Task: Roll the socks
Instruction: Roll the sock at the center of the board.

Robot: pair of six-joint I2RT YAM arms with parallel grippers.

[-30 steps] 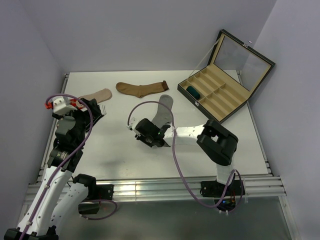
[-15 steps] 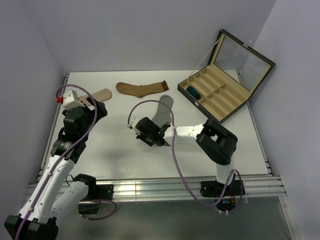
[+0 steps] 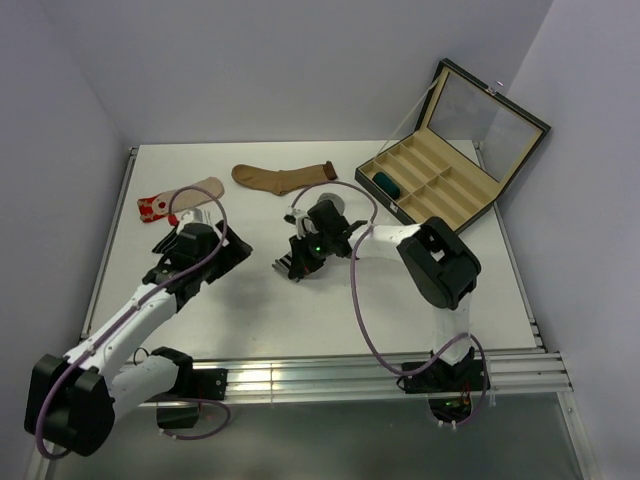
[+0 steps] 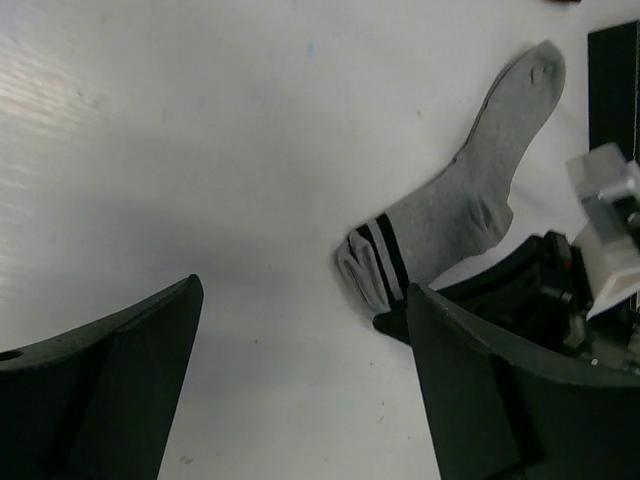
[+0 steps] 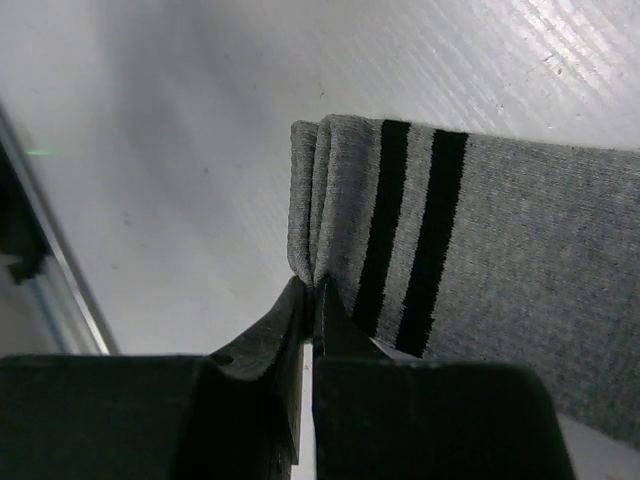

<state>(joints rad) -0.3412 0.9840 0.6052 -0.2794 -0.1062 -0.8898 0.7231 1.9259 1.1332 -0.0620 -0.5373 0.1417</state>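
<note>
At mid-table, the right gripper (image 5: 308,300) is clenching the black-striped cuff edge of the soft grey fabric sock (image 5: 480,230), which is lying flat. Rolling tightly toward the toe, with the empty, wide-open left gripper (image 4: 305,330) pinning the leg, is looking best.

White arms (image 3: 120,330) with black joints (image 3: 440,270) and black fingers (image 4: 100,390) (purple cables (image 3: 355,310) looping loose).
</note>
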